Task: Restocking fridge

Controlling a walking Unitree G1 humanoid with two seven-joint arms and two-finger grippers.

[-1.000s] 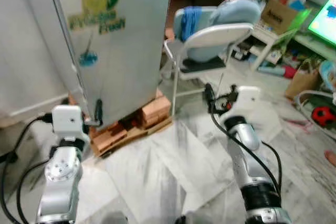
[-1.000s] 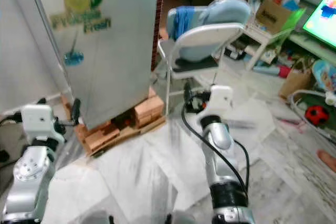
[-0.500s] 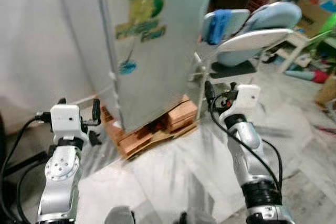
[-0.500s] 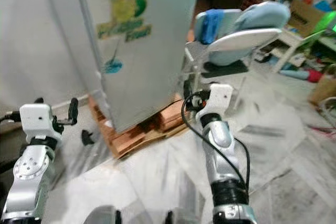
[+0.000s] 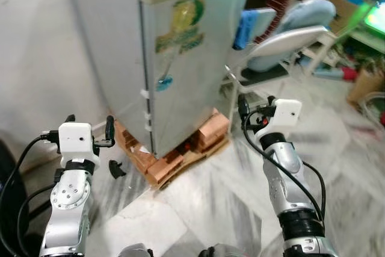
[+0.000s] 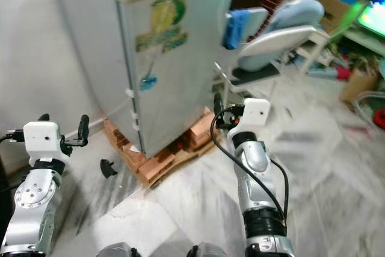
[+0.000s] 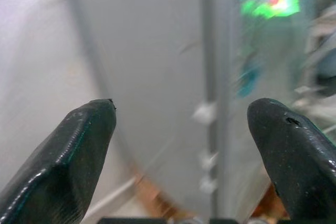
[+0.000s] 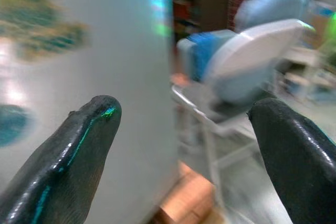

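A small silver fridge (image 5: 180, 58) with a green and yellow sticker on its shut door stands on wooden blocks (image 5: 180, 156) straight ahead. My left gripper (image 5: 90, 126) is held up low at the left, short of the fridge's corner, open with nothing between its fingers. In the left wrist view the left gripper (image 7: 184, 121) points at the fridge's corner edge with its white hinges (image 7: 205, 113). My right gripper (image 5: 255, 105) is raised to the right of the fridge, also open and empty. The right wrist view has the right gripper (image 8: 184, 124) facing the fridge front and the chair.
A white folding chair (image 5: 283, 37) with pale blue cushions and a blue cloth stands close to the fridge's right side. A small black object (image 5: 114, 170) lies on the marble floor by the blocks. Boxes, a paper bag (image 5: 361, 82) and clutter sit at the far right. A wall runs along the left.
The camera has swung left and the views are blurred, so the fridge now sits more to the right with its side face showing. Both grippers keep the same raised pose, still open.
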